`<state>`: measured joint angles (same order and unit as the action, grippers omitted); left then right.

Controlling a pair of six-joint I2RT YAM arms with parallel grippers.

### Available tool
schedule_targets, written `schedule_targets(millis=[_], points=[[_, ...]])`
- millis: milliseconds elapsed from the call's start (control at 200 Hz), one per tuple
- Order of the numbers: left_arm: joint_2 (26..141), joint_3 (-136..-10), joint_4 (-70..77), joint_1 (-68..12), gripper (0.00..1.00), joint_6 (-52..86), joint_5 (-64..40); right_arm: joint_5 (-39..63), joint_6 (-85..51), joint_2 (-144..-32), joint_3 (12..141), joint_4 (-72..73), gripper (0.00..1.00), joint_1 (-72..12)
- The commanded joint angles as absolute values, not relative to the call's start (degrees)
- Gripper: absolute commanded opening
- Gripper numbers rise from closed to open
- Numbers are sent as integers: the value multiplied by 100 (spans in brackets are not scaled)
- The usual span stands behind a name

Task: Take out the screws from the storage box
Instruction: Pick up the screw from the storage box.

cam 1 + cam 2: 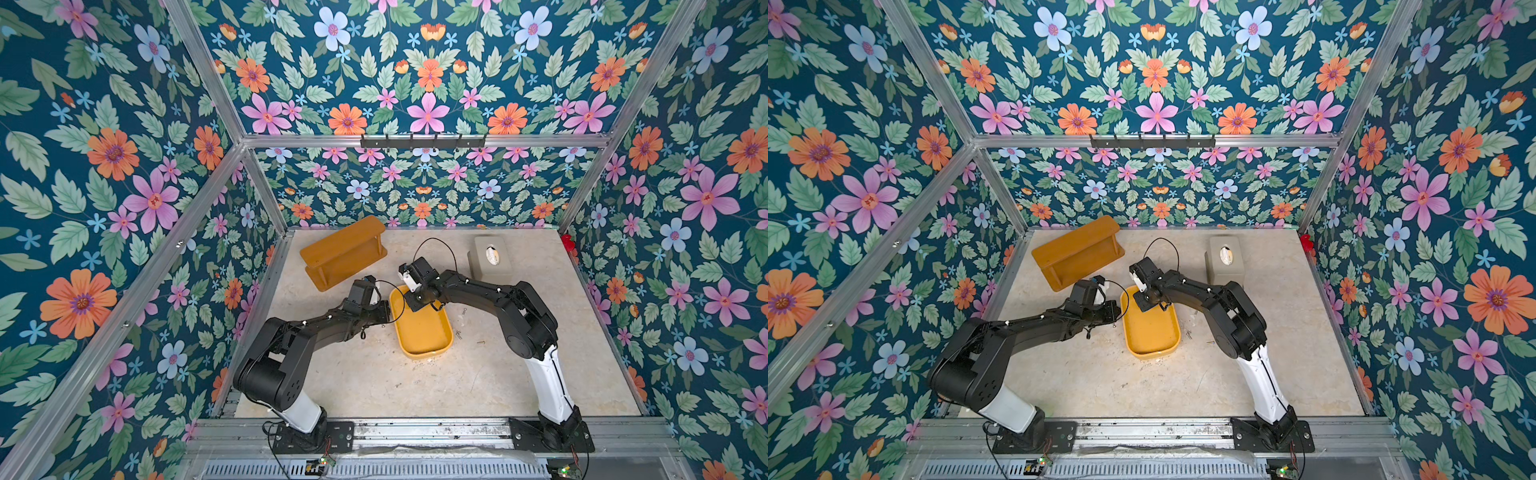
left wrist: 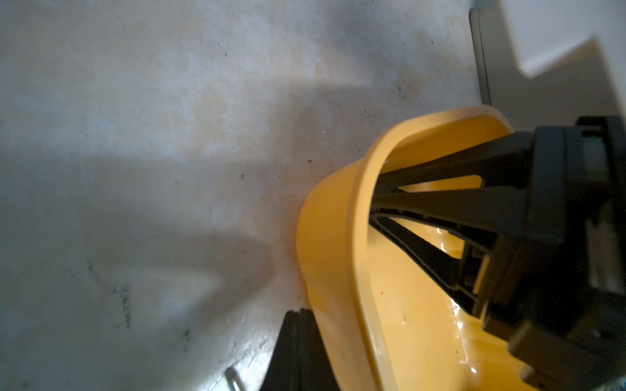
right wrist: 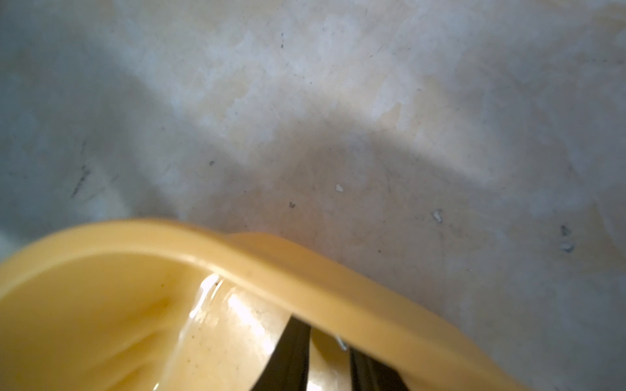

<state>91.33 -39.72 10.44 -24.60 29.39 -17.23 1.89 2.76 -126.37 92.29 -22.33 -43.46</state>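
Beige tabletop [image 1: 374,374]: left pincer [image 2: 298,318] closed beside storage box [image 1: 419,328]; right pincer [image 2: 377,208] (inside): can't tell.

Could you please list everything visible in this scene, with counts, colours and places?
tray: one, yellow, middle of the table.
screws: about five, silvery, on the table; most lie right of the tray, one lies by the left gripper.
shelf: one, orange-brown wood, far left part of the table.
tissue box: one, grey-beige, far right part of the table.
table: one, beige, marbled.
hook rail: one, black, on the back wall.
walls: blue, floral, around the table.
arms: two, black and white, bases at the near edge.
left gripper: black, shut, just outside the tray's left wall.
right gripper: black, inside the tray's far end; whether open or shut is unclear.
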Motion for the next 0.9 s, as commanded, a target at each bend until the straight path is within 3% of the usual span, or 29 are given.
schedule_targets(millis=[0,405,545,670,895], points=[[9082,-4030,1026,-2457,4,2844,-1753,48,470,-12750,9242,-3310,24,-4357],[9061,-4087,967,-2453,4,2839,-1734,-109,660,-13155,9598,-3854,10,-4359],[9080,-4078,984,-2454,4,2848,-1758,-124,683,-13250,9643,-3887,10,-4360],[9092,-4078,993,-2453,4,2856,-1767,-148,660,-13263,9655,-3876,0,-4373],[9035,-4107,1002,-2453,4,2927,-1747,402,218,-12232,9203,-3111,0,-4341]])
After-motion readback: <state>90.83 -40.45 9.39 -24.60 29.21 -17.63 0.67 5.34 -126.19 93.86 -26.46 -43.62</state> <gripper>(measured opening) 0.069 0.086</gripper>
